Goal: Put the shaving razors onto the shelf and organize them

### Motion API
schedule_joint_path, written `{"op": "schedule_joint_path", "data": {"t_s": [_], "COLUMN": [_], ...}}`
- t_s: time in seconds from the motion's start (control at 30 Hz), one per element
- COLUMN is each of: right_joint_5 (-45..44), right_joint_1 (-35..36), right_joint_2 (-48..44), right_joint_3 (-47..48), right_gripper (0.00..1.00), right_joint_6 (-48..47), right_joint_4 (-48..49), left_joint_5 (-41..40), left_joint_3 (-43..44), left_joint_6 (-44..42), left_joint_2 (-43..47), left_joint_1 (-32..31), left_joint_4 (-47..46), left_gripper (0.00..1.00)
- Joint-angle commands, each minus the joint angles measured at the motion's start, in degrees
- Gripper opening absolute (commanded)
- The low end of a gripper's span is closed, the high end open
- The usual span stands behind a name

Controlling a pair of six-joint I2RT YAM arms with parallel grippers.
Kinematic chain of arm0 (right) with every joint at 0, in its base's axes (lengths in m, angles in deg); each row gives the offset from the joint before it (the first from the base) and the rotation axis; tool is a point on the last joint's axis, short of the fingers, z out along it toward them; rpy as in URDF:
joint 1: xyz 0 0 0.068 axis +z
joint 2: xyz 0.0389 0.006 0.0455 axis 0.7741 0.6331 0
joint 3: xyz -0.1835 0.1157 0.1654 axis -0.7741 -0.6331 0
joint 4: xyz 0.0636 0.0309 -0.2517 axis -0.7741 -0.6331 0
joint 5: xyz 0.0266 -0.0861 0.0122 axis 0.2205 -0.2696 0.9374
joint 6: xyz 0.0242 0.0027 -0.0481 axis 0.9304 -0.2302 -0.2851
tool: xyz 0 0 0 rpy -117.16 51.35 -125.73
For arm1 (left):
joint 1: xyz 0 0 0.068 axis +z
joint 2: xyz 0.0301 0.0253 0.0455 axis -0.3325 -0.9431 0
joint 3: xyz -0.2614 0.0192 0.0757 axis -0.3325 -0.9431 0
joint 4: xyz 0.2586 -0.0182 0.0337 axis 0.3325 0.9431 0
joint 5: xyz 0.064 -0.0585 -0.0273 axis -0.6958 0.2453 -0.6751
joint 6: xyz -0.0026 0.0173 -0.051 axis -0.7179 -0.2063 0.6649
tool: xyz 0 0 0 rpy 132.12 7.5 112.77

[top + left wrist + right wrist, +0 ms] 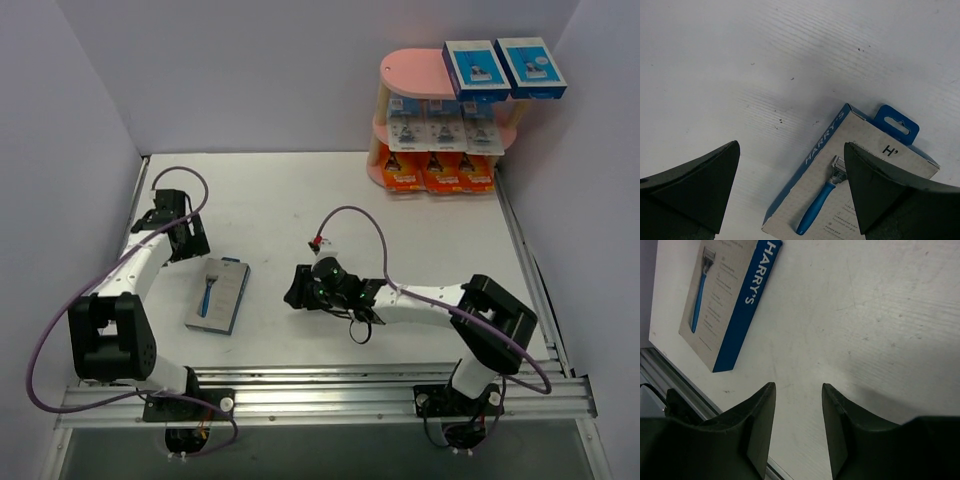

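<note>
One grey-blue razor box (218, 294) lies flat on the counter (300, 200), pic side up. L hand (791, 150) hovers just behind the box, fingers wide apart, holding nothing. R hand (798, 390) sits near the box's right side, fingers parted w/ a narrower gap, also holding nothing. The pink shelf (420, 75) stands well apart, far right of the box: two blue boxes (505, 67) up top, blister cards (443, 125) mid tier, orange boxes (438, 175) at bottom.

Harry's razor box (850, 135) flat on white table (765, 60), left gripper (791, 146) spread wide, holding nothing
</note>
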State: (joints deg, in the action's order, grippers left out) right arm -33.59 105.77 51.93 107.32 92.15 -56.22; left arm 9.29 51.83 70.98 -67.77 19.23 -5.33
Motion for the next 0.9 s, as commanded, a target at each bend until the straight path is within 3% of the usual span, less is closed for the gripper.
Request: {"op": "schedule_joint_path", "data": {"t_s": [0.0, 0.43, 0.6, 0.63, 0.87], "right_joint_5": [3.7, 11.2, 11.4, 11.4, 11.4], "right_joint_1": [0.7, 0.6, -0.3, -0.6, -2.4], "right_joint_2": [3.2, 17.1, 17.8, 17.9, 18.0], "right_joint_3": [2.5, 4.9, 4.6, 4.1, -0.2], "right_gripper": [0.38, 0.37, 0.37, 0.37, 0.37], "right_joint_6": [0.9, 8.3, 10.6, 11.2, 15.0], "right_joint_4": [8.4, 19.3, 22.5, 23.6, 30.7], "left_joint_5": [3.5, 9.2, 18.2, 19.0, 19.4], "left_joint_3": [2.5, 3.0, 3.2, 3.2, 4.4], "left_joint_6": [1.4, 0.8, 1.1, 1.1, 0.2], "left_joint_2": [-2.6, -12.1, -13.4, -13.3, -15.4], "left_joint_1": [-0.2, -0.2, -1.0, -1.7, -15.3], "left_joint_4": [1.2, 1.0, -1.0, -1.2, -2.2], "left_gripper": [0.94, 0.94, 1.00, 0.94, 0.91]}}
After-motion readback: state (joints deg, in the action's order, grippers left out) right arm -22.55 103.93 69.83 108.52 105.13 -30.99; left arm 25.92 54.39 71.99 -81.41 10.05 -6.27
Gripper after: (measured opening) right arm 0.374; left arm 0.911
